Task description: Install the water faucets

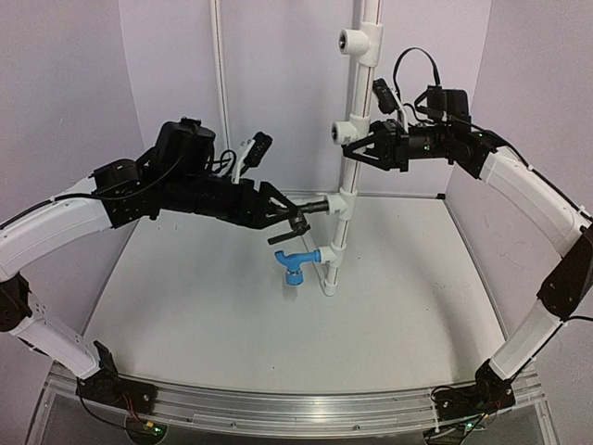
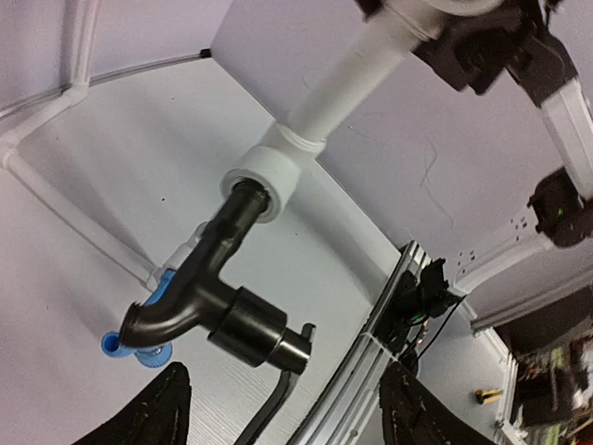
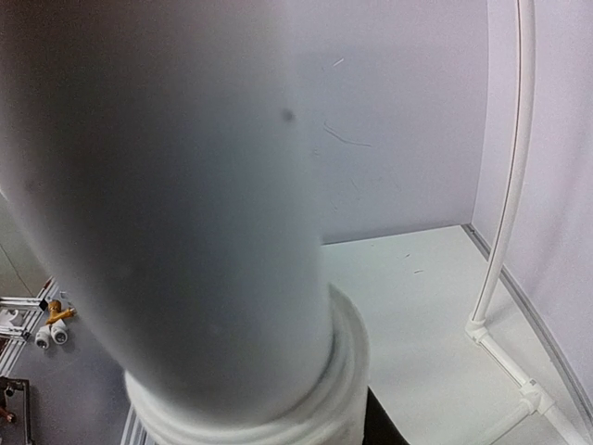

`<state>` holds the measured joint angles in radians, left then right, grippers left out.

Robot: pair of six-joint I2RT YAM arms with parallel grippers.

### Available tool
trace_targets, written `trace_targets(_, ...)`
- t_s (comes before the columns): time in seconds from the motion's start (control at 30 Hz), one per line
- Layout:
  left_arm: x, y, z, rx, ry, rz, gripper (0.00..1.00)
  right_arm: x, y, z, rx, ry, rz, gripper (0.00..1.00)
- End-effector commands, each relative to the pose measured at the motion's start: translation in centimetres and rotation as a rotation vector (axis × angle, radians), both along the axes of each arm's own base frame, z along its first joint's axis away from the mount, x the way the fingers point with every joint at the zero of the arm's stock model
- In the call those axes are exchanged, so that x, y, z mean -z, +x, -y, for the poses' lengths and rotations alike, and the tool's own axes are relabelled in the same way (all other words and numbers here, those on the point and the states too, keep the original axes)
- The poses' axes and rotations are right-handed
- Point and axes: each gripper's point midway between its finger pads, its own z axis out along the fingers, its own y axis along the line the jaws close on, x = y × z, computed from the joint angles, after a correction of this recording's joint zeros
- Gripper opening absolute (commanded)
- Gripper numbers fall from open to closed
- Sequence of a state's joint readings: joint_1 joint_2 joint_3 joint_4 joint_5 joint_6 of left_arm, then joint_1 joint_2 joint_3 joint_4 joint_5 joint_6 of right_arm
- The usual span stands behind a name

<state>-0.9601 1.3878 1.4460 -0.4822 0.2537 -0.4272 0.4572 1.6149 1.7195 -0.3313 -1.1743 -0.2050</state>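
A black faucet (image 1: 312,209) is plugged into a white tee fitting (image 1: 345,201) on the upright white pipe (image 1: 355,93). In the left wrist view the black faucet (image 2: 208,301) sits in the tee's socket (image 2: 269,181) with its lever hanging down. My left gripper (image 1: 293,219) is open beside the faucet's handle end. Its fingers (image 2: 148,413) stand wide apart and touch nothing, with their midpoint low in the left wrist view (image 2: 283,419). A blue faucet (image 1: 295,262) sits in the lowest tee and peeks out behind the black one (image 2: 116,345). My right gripper (image 1: 356,150) clasps the pipe (image 3: 167,185), which fills its view.
Two more tee fittings with empty sockets sit higher on the pipe (image 1: 346,131) (image 1: 356,39). A thin white tube (image 1: 219,65) runs up the back wall and along the floor corner (image 3: 505,232). The aluminium rail (image 1: 296,408) edges the near side.
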Motion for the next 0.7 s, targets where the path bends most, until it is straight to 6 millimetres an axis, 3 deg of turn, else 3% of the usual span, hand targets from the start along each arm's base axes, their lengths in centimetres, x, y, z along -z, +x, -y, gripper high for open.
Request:
trace_targets(0.0, 0.3, 0.3, -2.0, -0.166, -0.083, -0.19, 0.72, 3.1, 0.6, 0.6, 0.078, -0.08, -0.182, 0.04)
trace_targets(0.27, 2.0, -0.9, -1.7, -0.187, -0.28, -0.413, 0.91, 3.2, 0.5, 0.7, 0.077, -0.081, -0.183, 0.04)
trace_targets(0.5, 2.4, -0.6, 1.7, -0.1, -0.337, -0.498, 0.87, 3.2, 0.4, 0.7, 0.073, -0.08, -0.184, 0.04)
trace_targets(0.67, 1.6, -0.1, 2.6, -0.081, -0.417, -0.506, 0.83, 3.1, 0.4, 0.7, 0.074, -0.079, -0.178, 0.04)
